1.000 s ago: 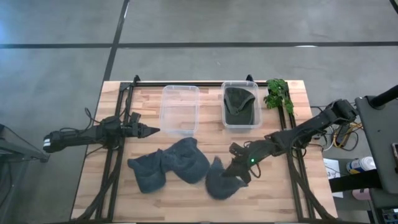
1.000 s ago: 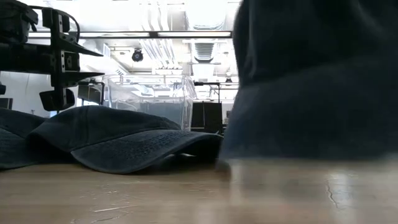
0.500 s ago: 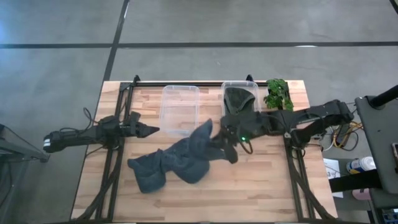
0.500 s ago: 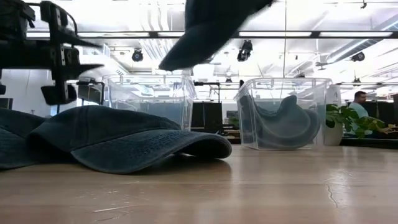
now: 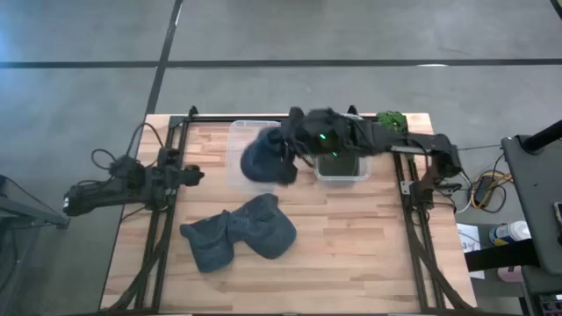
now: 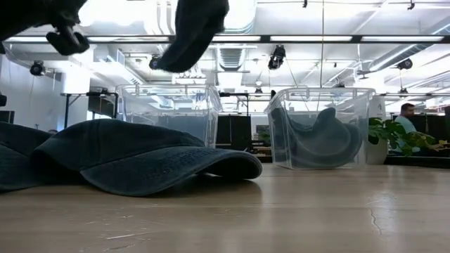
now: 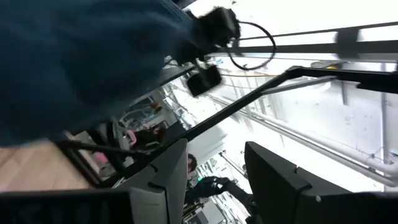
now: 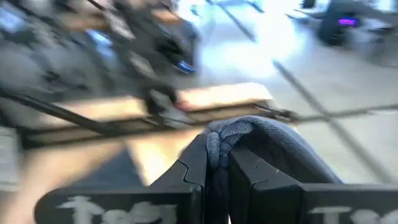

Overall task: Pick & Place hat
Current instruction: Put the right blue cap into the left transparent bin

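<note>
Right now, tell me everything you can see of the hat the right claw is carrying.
The carried hat is a dark blue cap of soft, washed-looking fabric. It hangs crumpled in the air above the left clear bin, touching neither bin nor table. The right claw is shut on a fold of its cloth, which shows bunched between the fingers. In the low view it dangles high over the caps on the table.

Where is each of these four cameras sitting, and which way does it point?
High view: overhead, straight down; both arms, right gripper carrying a dark blue denim cap.
Low view: table height, looking across; the held cap, clear plastic bins.
Left wrist: left arm, past its open gripper into the room.
Right wrist: right gripper pinching the cap.
Shared: the carried cap.
</note>
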Controlling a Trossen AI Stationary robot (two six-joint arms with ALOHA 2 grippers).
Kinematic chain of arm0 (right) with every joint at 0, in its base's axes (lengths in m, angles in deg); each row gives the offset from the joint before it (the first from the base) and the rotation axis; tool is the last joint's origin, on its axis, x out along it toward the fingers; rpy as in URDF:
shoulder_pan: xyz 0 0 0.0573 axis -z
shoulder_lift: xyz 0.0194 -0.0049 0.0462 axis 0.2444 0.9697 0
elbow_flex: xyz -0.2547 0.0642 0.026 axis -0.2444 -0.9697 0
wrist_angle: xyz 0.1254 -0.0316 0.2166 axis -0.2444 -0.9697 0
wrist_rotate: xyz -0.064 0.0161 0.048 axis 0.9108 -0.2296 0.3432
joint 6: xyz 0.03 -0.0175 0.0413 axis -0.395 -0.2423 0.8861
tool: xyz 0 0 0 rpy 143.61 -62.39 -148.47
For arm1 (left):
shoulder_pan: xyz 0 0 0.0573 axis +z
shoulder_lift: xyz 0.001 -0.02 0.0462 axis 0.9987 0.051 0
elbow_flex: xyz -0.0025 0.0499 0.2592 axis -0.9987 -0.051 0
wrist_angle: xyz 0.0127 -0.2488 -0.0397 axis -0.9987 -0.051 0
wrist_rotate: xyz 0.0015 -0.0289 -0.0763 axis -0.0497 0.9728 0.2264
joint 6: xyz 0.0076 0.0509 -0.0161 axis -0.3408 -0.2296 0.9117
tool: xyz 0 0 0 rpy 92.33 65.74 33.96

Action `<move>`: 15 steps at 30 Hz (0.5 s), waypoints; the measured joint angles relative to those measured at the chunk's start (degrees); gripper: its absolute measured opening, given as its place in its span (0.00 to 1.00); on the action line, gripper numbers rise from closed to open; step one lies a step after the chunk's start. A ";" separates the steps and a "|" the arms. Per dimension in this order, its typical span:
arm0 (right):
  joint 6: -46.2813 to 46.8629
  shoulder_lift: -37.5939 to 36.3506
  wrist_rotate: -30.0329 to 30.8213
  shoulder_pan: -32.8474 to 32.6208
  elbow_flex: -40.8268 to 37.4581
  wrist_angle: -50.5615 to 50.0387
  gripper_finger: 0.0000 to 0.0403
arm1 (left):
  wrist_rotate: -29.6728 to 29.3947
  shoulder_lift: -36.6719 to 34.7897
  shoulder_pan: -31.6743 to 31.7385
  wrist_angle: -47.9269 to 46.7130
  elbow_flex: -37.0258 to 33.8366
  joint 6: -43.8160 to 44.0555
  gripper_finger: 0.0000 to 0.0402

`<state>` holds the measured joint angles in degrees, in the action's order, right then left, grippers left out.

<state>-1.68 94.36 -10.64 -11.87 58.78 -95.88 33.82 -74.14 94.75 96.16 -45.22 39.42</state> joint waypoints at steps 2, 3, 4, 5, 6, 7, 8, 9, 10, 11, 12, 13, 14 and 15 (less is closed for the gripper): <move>-3.80 3.16 3.13 1.70 4.72 -5.57 0.06 | 0.01 0.00 0.01 0.03 0.94 -0.38 0.38; -5.61 4.87 4.35 2.42 7.02 -8.21 0.06 | 0.01 0.00 0.00 0.06 1.28 -0.41 0.38; -7.49 6.54 5.28 3.07 9.04 -10.80 0.07 | 0.01 0.00 0.01 0.10 1.57 -0.42 0.38; -9.18 8.26 5.90 3.68 11.05 -13.28 0.07 | 0.01 0.00 0.01 0.07 1.77 -0.41 0.38; -10.54 10.12 6.27 4.09 12.88 -15.47 0.08 | 0.02 0.00 0.00 0.01 1.92 -0.40 0.38; -11.79 12.00 6.41 4.37 14.62 -17.29 0.08 | 0.03 0.00 0.01 0.02 2.00 -0.41 0.38; -12.81 13.93 6.49 4.53 16.21 -18.74 0.08 | 0.03 0.00 0.01 0.05 2.02 -0.38 0.38; -13.80 15.94 6.50 4.57 17.62 -19.72 0.08 | 0.03 0.00 0.01 0.01 2.02 -0.36 0.38; -14.83 17.90 6.49 4.57 18.97 -20.56 0.08 | 0.03 0.00 0.01 -0.02 2.00 -0.34 0.38; -15.84 19.95 6.38 4.53 20.31 -21.23 0.08 | 0.03 0.00 0.01 -0.04 1.95 -0.33 0.38; -16.56 22.02 6.17 4.30 21.67 -21.55 0.07 | 0.03 0.00 0.01 -0.07 1.89 -0.32 0.38; -17.12 24.08 5.78 4.09 23.12 -21.73 0.07 | 0.03 0.00 0.01 -0.21 1.89 -0.32 0.38; -17.55 25.90 5.24 3.93 24.33 -21.99 0.07 | 0.03 0.00 0.01 -0.23 1.87 -0.30 0.38; -17.96 27.79 4.65 3.65 25.22 -22.11 0.07 | 0.04 0.00 0.01 -0.22 1.87 -0.28 0.38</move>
<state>-19.63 122.15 -6.00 -8.21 84.01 -117.99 33.86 -74.14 94.76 95.94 -43.35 39.13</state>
